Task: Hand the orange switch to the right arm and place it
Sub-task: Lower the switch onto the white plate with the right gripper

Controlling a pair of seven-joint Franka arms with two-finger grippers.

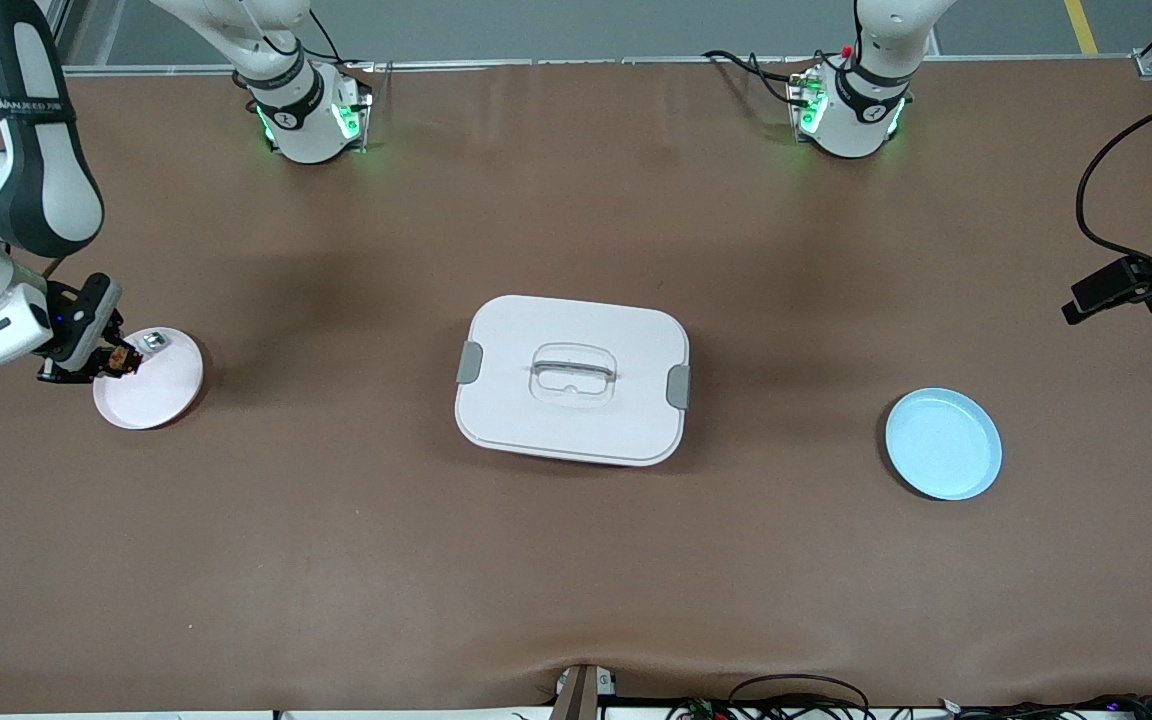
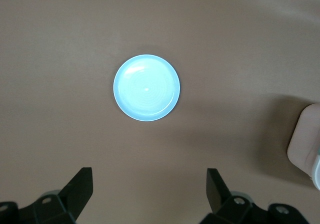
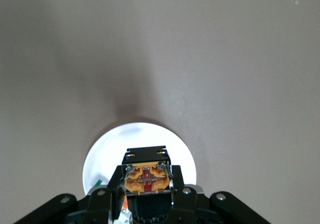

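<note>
My right gripper (image 1: 108,364) is shut on the orange switch (image 1: 122,359), a small black part with an orange end. It holds the switch just over the edge of a white plate (image 1: 158,390) at the right arm's end of the table. In the right wrist view the switch (image 3: 146,176) sits between the fingers, orange end out, above the plate (image 3: 107,151). A small white-silver part (image 1: 153,342) lies on that plate. My left gripper (image 2: 150,178) is open and empty, high over a light blue plate (image 2: 146,87); the gripper is at the right edge of the front view.
A white lidded box (image 1: 573,378) with grey clasps stands mid-table; its corner shows in the left wrist view (image 2: 304,136). The blue plate (image 1: 943,443) lies toward the left arm's end. My black left gripper with a cable (image 1: 1131,283) juts in at that end's edge.
</note>
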